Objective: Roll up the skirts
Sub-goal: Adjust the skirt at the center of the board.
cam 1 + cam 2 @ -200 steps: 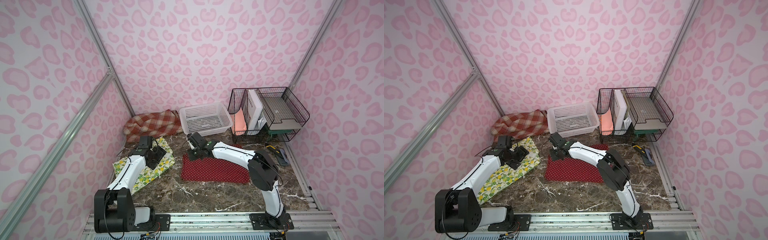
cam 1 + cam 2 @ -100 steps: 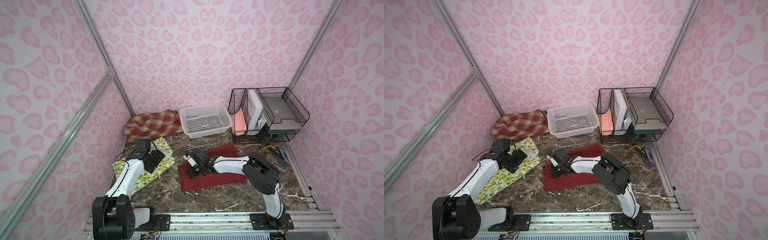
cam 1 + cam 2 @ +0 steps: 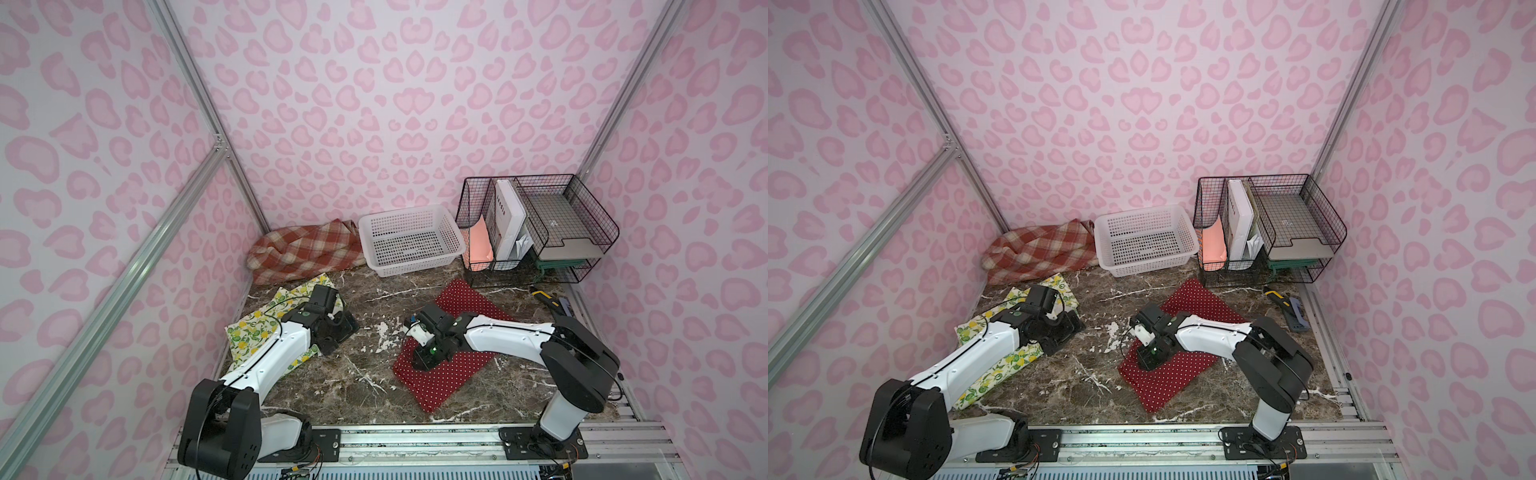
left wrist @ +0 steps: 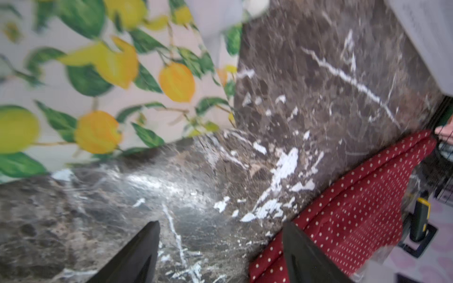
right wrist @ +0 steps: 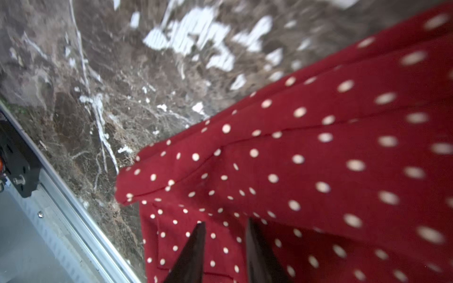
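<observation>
Three soft, limp skirts: plaid skirt bunched at the back wall; lemon skirt just beside the left gripper, spread and empty; red skirt flat under the right gripper, slightly parted, seemingly empty. Pinch a corner.

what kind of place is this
Probably a staged robot test cell: pink patterned panel walls on aluminium framing, a marble-look tabletop, and a metal mounting rail along its front.
</observation>
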Robot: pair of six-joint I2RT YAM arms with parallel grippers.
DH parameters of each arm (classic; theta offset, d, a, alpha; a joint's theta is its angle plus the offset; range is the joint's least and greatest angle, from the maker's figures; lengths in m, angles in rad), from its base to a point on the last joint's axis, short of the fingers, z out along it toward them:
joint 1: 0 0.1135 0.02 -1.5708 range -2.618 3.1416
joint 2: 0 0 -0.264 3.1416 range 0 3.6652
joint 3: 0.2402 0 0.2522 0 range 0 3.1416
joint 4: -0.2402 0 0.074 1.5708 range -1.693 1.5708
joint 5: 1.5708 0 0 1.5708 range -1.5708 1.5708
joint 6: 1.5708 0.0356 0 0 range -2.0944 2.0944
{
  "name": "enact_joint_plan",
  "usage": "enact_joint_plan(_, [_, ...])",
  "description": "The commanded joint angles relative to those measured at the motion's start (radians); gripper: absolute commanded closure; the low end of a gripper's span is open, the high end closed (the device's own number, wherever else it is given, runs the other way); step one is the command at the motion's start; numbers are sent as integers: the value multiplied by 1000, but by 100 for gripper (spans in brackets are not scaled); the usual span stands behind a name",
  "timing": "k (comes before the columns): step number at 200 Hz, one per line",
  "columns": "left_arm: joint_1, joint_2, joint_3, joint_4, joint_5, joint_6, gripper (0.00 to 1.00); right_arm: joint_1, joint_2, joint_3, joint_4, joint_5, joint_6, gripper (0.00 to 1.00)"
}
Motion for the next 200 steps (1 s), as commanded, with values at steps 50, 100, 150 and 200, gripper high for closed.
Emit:
enact_joint_plan(50, [-246, 61, 3, 148, -14, 22, 13, -210, -56, 50, -152, 221, -25, 59])
enact_joint_plan(100, [-348, 271, 37, 286, 84, 88, 28, -296, 2, 12, -57, 307, 44, 61])
enact_joint_plan(150, [-375, 320, -16, 405, 154, 93, 37, -318, 18, -34, -21, 288, 45, 63])
enact_joint_plan(200, [-421, 305, -95, 417, 173, 78, 43, -343, 7, -85, 11, 286, 44, 63])
